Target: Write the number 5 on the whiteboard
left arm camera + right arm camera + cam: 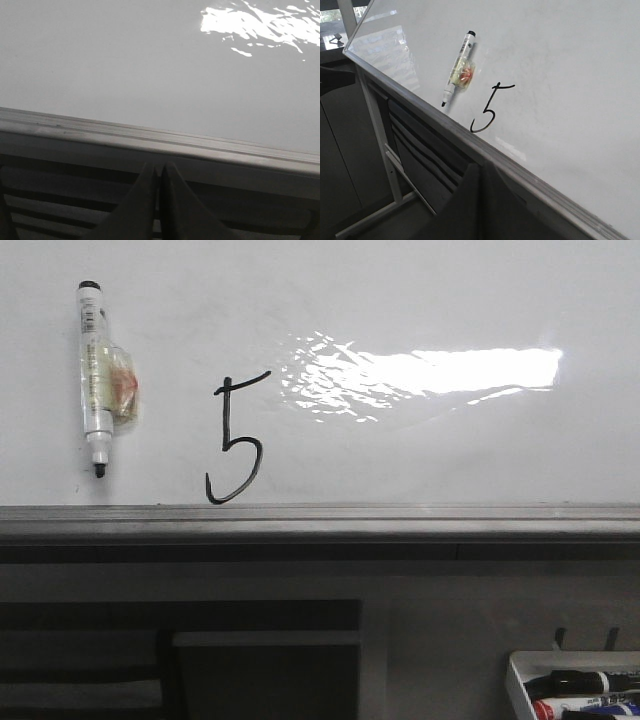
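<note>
Left of center in the front view, the number 5 [236, 440] stands drawn in thin black line on the whiteboard [450, 300], its hooked tail ending just above the grey rail [400, 520]. To its left a marker [97, 375] sticks to the board upright, cap end up and tip down, a yellowish clip at its middle. At the lower right corner a white tray [515, 680] holds more markers.

Neither arm appears in the front view. The left gripper [159, 172] has its fingers pressed together on nothing, pointing at the rail below a bare stretch of board. The right gripper [479, 172] is likewise closed and empty; in its view the digit lies just above and ahead of it, so the right arm looks the nearer. The digit appears complete, so little seems left but to draw away.
</note>
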